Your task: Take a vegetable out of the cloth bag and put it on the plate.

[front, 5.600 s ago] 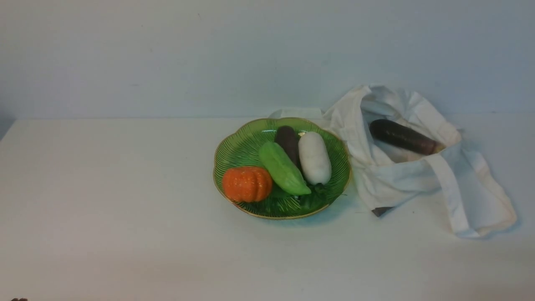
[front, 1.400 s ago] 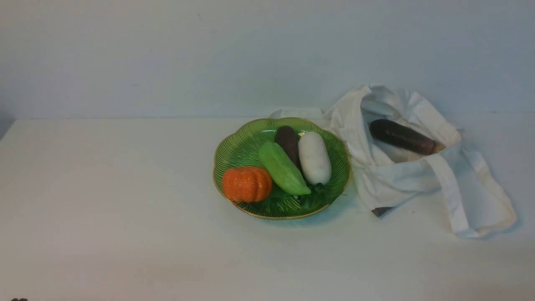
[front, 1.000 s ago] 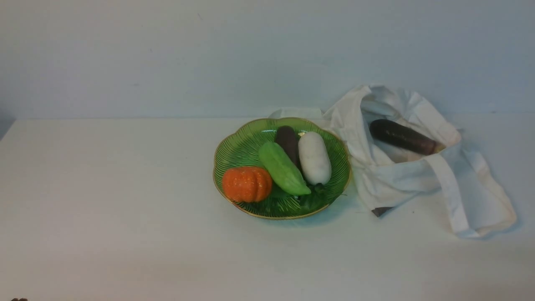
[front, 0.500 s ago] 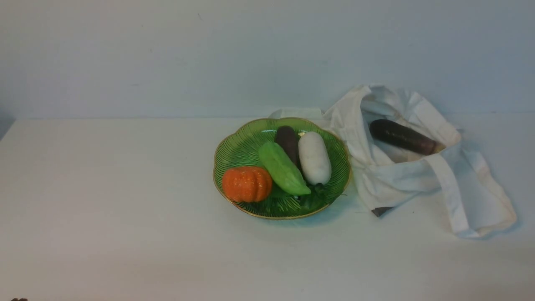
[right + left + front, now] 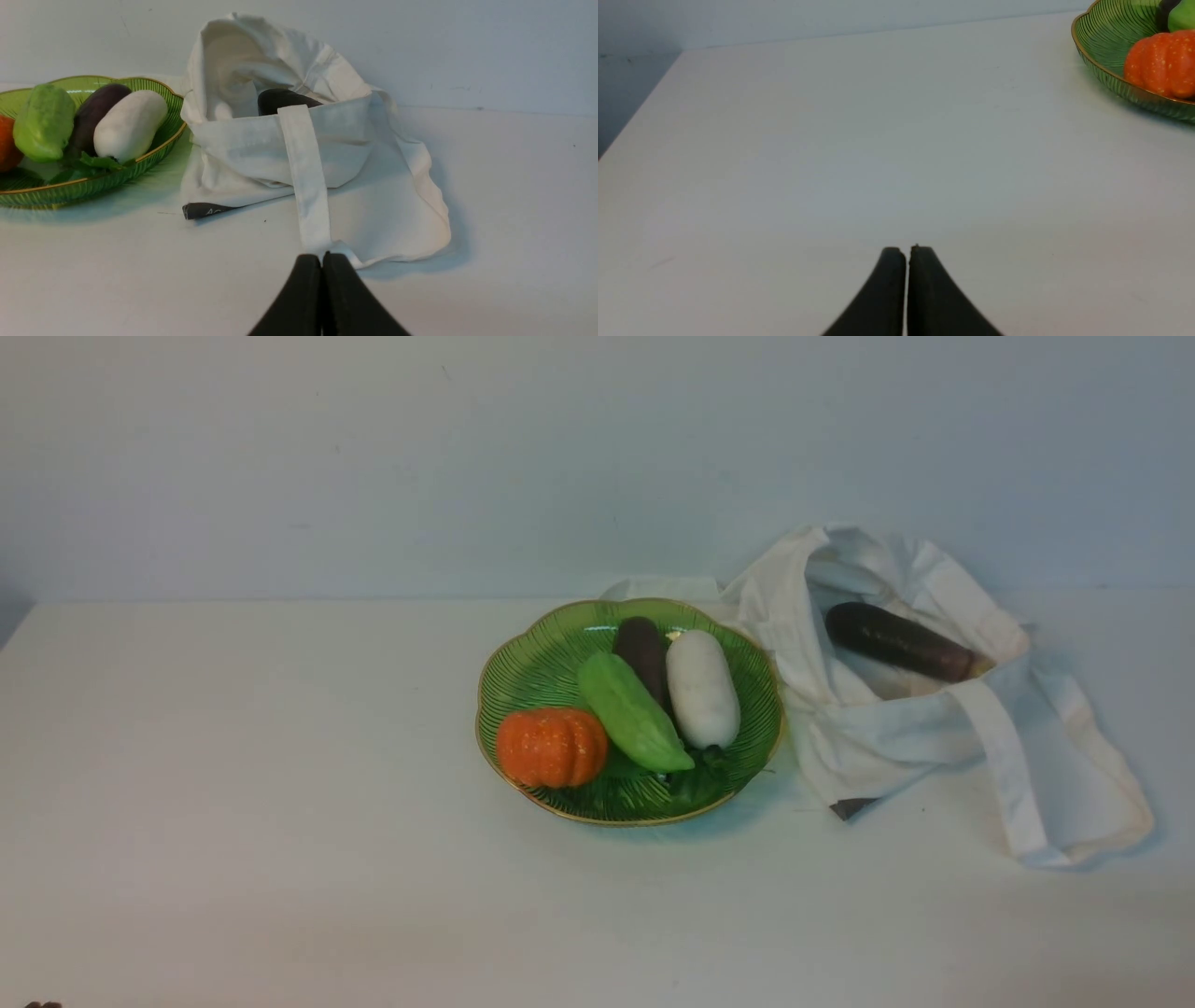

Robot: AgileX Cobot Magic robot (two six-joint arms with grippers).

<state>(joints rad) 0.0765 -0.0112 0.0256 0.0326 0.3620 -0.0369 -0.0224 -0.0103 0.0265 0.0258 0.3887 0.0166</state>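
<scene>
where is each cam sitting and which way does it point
Front view: sits on the robot's side between the arms, looking forward over the table at the plate and cloth bag; no arm shows.
Left wrist view: on the left arm, low over the table, facing bare tabletop with the plate's edge at one side; the shut left pincer shows.
Right wrist view: on the right arm, facing the bag; the shut right pincer shows.
Shared: the plate appears in all three; the pumpkin in each.

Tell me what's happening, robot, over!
Left end effector shut, empty; right end effector shut, empty. Light-green vegetable on the green plate. One eggplant in the cloth bag. Nothing blocking.
</scene>
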